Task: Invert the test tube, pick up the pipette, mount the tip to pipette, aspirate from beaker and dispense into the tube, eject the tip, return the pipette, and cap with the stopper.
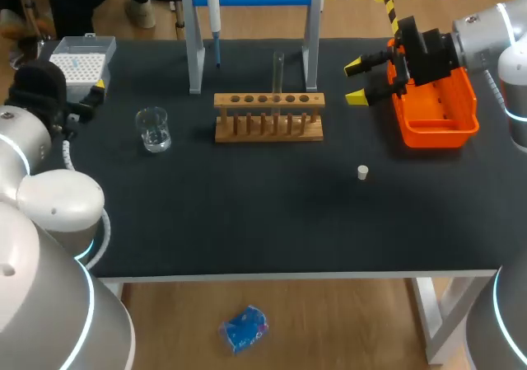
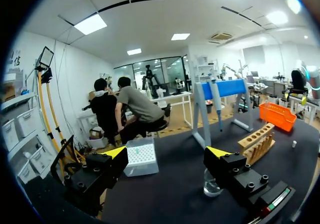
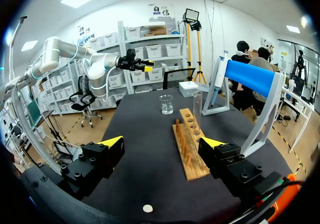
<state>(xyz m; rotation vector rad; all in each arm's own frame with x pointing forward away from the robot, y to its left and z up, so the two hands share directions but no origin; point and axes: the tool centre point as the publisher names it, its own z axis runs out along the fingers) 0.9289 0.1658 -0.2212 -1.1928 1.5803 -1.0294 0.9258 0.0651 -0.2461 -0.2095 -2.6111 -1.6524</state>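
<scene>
- Right gripper: jaws spread wide, nothing between them. It hangs over the right rear of the table, just beside the orange bin.
- Left gripper: jaws also wide apart and holding nothing. It sits at the left rear, with the tip box just ahead of its fingers.
- Test tube: stands in the wooden rack, in a hole right of the rack's middle. Long axis vertical. Cannot tell which end is up.
- Key relation, head view: the tube lies at about 9 o'clock from the right gripper, near, and the fingers point that way. From the left gripper it is at roughly 3 o'clock and well apart. The right arm is nearer, so the inverting step looks like its job.
- Judgement: the two yellow tips sit at 12 and 6 o'clock of each other, so a level approach should take the upright tube across its width, above the rack.
- Beaker: 9 o'clock from the rack, apart from it. It seems to hold a little clear liquid; level uncertain.
- Tip box: a grid of mostly empty holes shows on top.
- Pipette: hangs nose down on the blue-topped stand, 11 o'clock from the rack.
- Stopper: loose on the table, 4 o'clock from the rack, 6 o'clock from the right gripper.
- Orange bin: contents not made out.
</scene>
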